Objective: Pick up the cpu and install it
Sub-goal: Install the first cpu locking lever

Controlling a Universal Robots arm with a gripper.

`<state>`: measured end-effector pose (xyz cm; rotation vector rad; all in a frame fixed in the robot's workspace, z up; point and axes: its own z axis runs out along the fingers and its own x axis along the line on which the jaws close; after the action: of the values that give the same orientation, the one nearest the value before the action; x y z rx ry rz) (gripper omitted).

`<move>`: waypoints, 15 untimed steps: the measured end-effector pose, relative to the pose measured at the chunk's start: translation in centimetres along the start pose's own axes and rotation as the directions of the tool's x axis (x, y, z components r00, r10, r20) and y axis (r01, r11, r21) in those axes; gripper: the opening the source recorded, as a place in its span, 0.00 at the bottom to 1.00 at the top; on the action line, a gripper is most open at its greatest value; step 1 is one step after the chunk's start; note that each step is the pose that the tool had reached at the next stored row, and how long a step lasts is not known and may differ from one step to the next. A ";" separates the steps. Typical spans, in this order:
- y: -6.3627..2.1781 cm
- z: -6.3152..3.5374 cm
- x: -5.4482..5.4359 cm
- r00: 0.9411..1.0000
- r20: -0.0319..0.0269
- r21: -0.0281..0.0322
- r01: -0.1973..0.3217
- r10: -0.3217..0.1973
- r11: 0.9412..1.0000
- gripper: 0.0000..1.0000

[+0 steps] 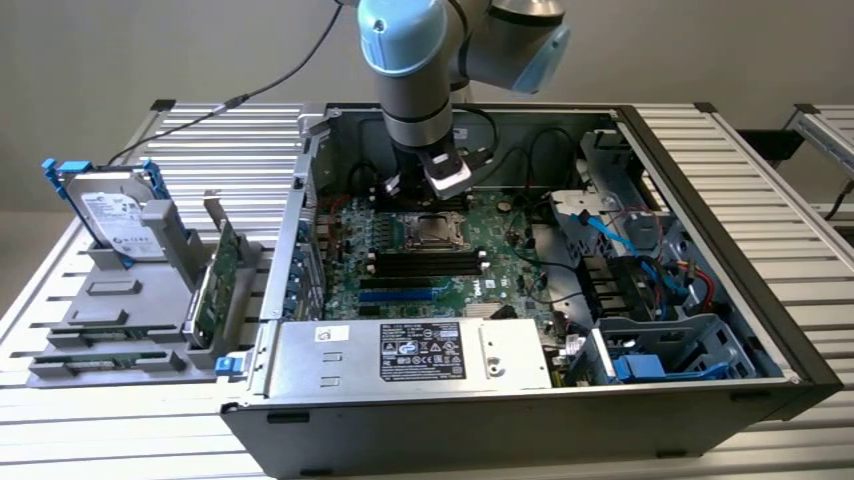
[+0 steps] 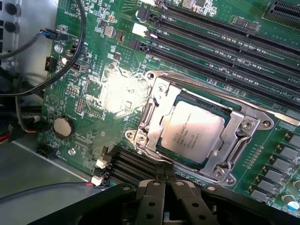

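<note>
Cpu: one cpu (image 2: 196, 133) is seen lying flat in the socket frame (image 2: 243, 124) on the motherboard (image 2: 93, 98), silver top upward, with metal around all its edges.
Fingers: pressed together, with nothing held between them. The gripper (image 2: 166, 182) is placed near the socket's edge, apart from the chip.
Step in hand: the chip is judged to be already seated, so the placing appears done. Whether the frame's lever is latched cannot be told.
What is called for: any further move would have to be kept clear of the frame and lever, and the chip left undisturbed.
Counts: one arm (image 1: 414, 70); one socket; four black memory slots (image 1: 427, 262) on either side of it; one hard drive (image 1: 118, 218) stood in a grey holder (image 1: 107, 300) on the surface (image 1: 200, 130); one labelled silver box (image 1: 414, 352) inside the case (image 1: 754, 270).
</note>
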<state>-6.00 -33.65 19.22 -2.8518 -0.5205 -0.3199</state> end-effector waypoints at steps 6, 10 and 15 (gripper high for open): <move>0.05 0.13 0.1 1.000 0.002 0.000 0.000 0.000 1.000 0.11; 0.12 0.28 0.2 1.000 0.002 0.000 0.000 0.000 1.000 0.11; 0.17 0.43 0.3 1.000 0.002 0.000 0.000 0.000 1.000 0.11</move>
<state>-5.62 -33.61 18.84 -2.8521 -0.5202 -0.3171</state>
